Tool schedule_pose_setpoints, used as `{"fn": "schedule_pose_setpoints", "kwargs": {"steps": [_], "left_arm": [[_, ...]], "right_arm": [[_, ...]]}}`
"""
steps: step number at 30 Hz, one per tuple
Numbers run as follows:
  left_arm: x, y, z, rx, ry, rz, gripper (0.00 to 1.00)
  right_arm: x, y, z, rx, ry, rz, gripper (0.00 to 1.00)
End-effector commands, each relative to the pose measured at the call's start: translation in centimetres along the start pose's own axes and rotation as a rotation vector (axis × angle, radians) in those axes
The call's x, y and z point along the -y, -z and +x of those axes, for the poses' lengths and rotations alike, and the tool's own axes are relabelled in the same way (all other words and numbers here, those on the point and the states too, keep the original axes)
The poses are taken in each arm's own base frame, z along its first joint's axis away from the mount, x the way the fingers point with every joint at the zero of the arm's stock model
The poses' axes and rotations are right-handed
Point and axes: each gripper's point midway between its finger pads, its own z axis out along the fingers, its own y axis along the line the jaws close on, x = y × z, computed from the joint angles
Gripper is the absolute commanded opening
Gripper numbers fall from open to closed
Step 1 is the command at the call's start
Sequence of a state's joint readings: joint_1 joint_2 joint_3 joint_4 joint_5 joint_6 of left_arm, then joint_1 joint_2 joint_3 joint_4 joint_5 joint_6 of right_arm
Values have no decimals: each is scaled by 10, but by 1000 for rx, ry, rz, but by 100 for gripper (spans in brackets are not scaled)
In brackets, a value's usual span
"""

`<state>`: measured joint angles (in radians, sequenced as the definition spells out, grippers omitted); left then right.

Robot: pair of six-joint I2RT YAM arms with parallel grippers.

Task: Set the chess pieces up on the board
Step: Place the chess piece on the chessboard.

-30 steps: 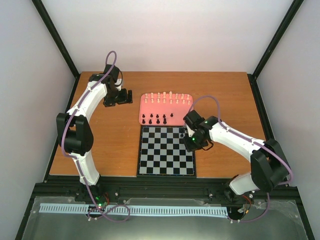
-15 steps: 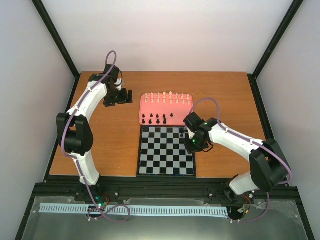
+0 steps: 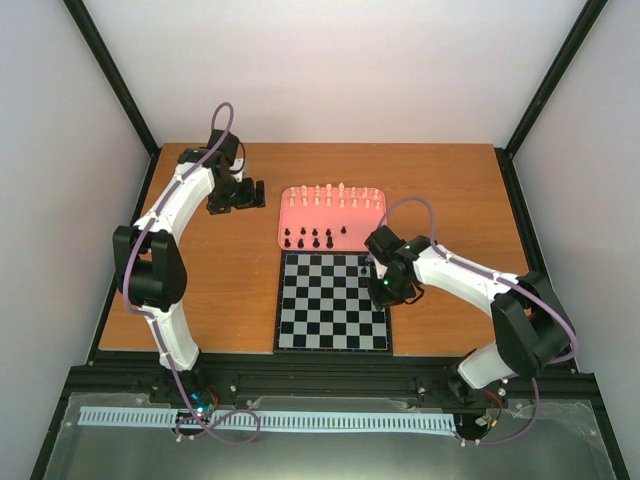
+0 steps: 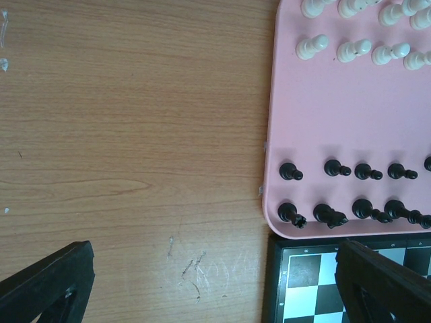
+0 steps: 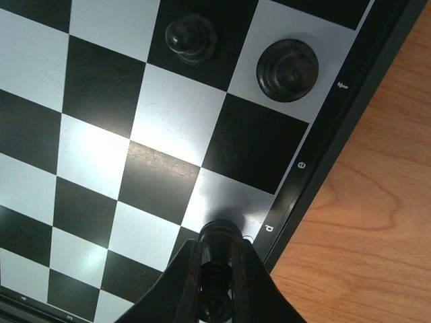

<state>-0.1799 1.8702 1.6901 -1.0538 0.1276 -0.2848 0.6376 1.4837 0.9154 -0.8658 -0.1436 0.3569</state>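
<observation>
The board [image 3: 320, 320] lies on the surface [image 3: 220, 280] just beyond the arm bases, right of centre. The right end effector [image 3: 372, 268] sits over the middle of the board's right edge, clenched on a black piece [image 5: 219, 235]. In the wrist view that piece is pinched upright between the two fingers [image 5: 178, 282], over the edge row beside the letter d. I cannot tell whether its base touches the board.

Two more black pieces stand on the board past it: one [image 5: 287, 69] on a pale edge square by the letter f, and the other [image 5: 192, 37] on the dark square next to it.

Beyond the board's far edge, touching it or nearly so, lies the pink tray [image 3: 360, 230]. Black pieces [image 4: 291, 171] stand in two rows on its near side and cream pieces [image 4: 312, 46] on its far side.

Farthest off, left of the tray, the left end effector [image 3: 237, 195] hangs above the bare surface. It is released, with fingers [image 4: 47, 282] spread wide and nothing between them.
</observation>
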Motion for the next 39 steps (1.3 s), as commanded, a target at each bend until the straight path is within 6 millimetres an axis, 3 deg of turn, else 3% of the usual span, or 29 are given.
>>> {"fn": "schedule_pose_setpoints", "kwargs": {"steps": [1, 21, 29, 39], "left_arm": [[3, 9, -4, 33, 4, 15, 100], [1, 10, -4, 36, 1, 5, 100], [1, 9, -4, 34, 3, 3, 100], [1, 10, -4, 34, 2, 3, 100]], "right_arm": [[-3, -3, -2, -4, 6, 2, 4], [-4, -5, -11, -4, 24, 18, 6], [-4, -4, -8, -10, 30, 14, 13], [-6, 6, -14, 20, 45, 12, 51]]}}
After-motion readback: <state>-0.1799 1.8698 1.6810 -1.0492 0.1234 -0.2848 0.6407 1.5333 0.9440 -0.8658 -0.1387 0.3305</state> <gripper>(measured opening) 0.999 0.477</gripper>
